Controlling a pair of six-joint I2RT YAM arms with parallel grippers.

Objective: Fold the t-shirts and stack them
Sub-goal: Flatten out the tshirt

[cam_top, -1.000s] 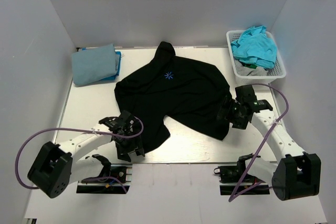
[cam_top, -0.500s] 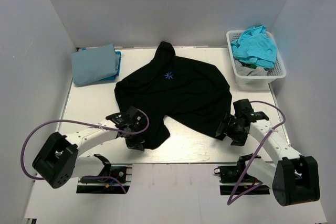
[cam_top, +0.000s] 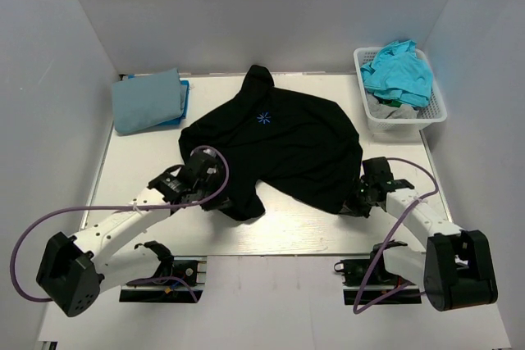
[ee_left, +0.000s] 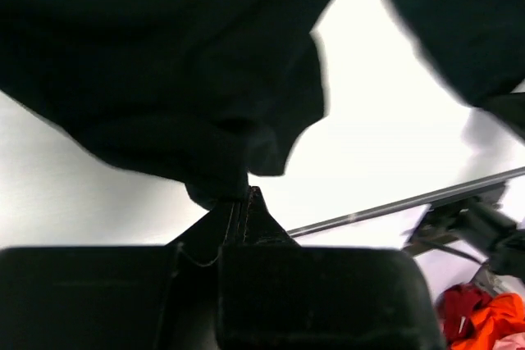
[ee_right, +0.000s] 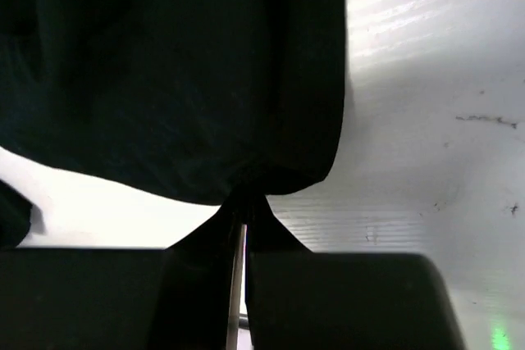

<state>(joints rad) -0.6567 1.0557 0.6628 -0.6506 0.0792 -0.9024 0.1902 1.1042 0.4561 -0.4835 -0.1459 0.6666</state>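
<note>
White table [cam_top: 139, 170] carries one black t-shirt [cam_top: 279, 145] spread mid-table, one folded blue stack [cam_top: 148, 100] far left, and one basket [cam_top: 440, 112] far right holding turquoise cloth [cam_top: 399, 71]. Both grippers, open a second ago, now pinch the black shirt's near hem: left gripper [ee_left: 246, 201] the left corner, right gripper [ee_right: 240, 206] the right

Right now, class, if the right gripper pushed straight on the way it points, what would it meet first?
The black t-shirt. The right gripper has its fingers shut on the shirt's near edge, and more black cloth lies directly ahead. How deep the folds are there is unclear.
</note>
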